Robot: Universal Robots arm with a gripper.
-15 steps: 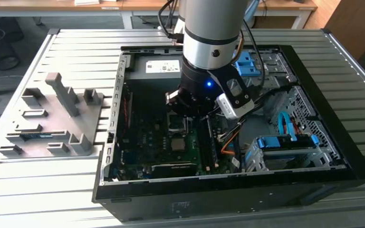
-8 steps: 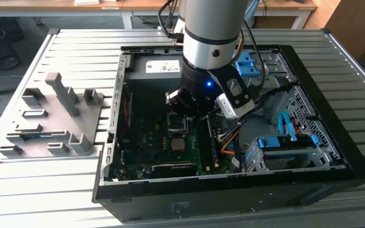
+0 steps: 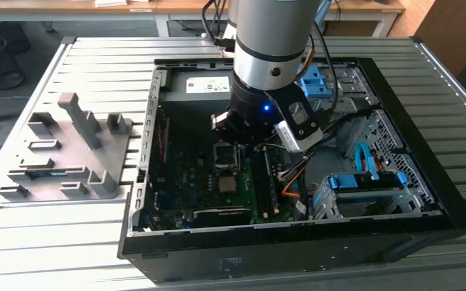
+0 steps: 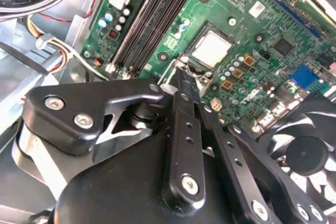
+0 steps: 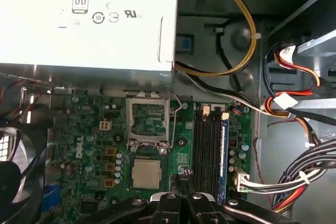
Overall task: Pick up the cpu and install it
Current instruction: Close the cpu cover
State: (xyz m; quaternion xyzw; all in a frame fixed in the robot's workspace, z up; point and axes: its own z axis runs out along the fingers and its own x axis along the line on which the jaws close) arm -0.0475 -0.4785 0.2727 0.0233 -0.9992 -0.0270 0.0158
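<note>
Cpu (image 5: 146,174) seated, gripper (image 5: 181,181) closed beside — partly cropped.

the small square cpu (image 5: 146,173) has a dull silver-grey metal top, smooth and matt. the green circuit board (image 5: 89,121) around it is glossy, as if lacquered. in the exterior view, at twelve o'clock of the chip, the hinged socket frame (image 3: 225,154) is bare bright metal. the black gripper (image 4: 178,71) looks matt, its steel screw heads shiny. the pale grey power supply box (image 5: 79,30) is satin sheet metal. at nine o'clock of the matt black computer case (image 3: 298,257), a grey moulded fixture (image 3: 71,151) looks like matt plastic, on a ribbed silvery metal table (image 3: 95,60).
</note>
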